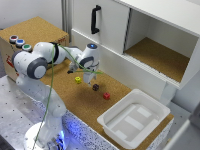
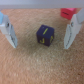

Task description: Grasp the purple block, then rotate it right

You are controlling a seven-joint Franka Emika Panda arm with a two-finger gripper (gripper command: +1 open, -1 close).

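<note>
Your hand [image 2: 39,35] hangs spread above the purple block [image 2: 45,35], which sits untouched between the fingers [image 2: 8,31]; the red block [image 2: 67,12] is partly hidden.

The arm [image 1: 47,55] reaches out from its base, elbow bent, wrist turned downward. The gripper [image 1: 90,78] points straight down and hangs low. In the wrist view its two fingers [image 2: 8,31] stand wide apart, jaws spread, whitish pads facing inward, nothing clamped between them.
</note>
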